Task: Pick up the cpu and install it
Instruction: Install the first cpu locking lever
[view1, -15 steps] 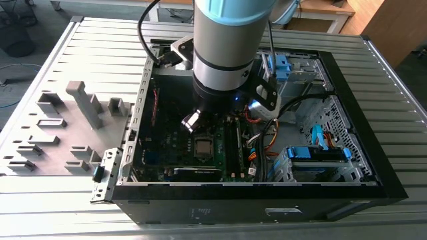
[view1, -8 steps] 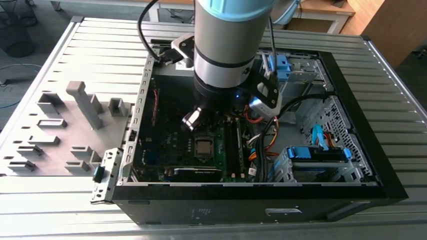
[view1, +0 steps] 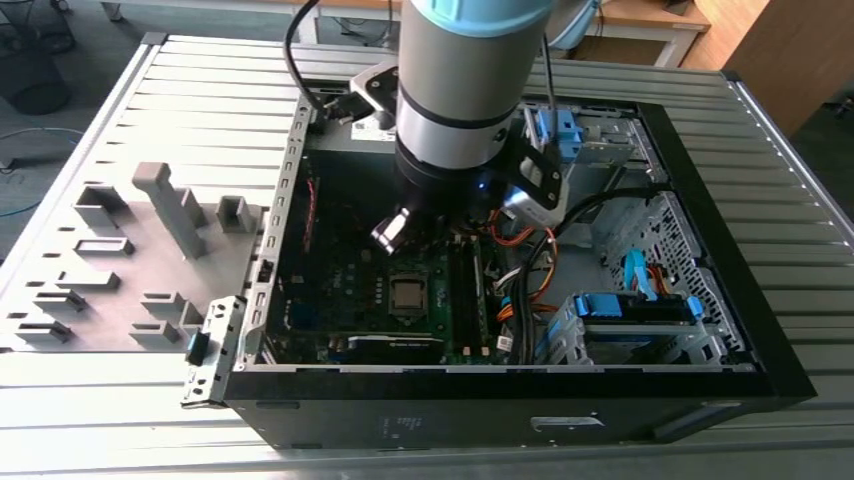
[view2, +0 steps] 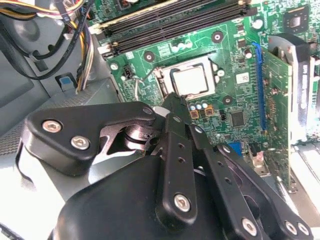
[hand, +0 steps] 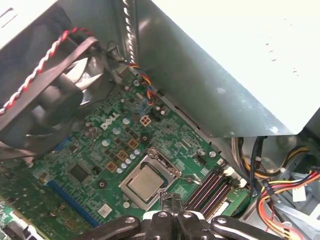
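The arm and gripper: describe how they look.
The arm is a silver-grey cylinder with a light blue cap, a black band and a black wrist; a black cable runs beside it. The gripper is black, of jointed bars with silver screws.

cpu (view1: 406, 291): in the socket (hand: 170, 171) on the motherboard (view1: 344, 292), inside the case (view1: 534, 402)
gripper (view1: 396, 232): over the motherboard, 12 o'clock of the cpu in the exterior view
memory slots (view1: 470, 290): 3 o'clock of the cpu there
tray (view1: 134, 272): on the table (view1: 200, 70), 9 o'clock of the case
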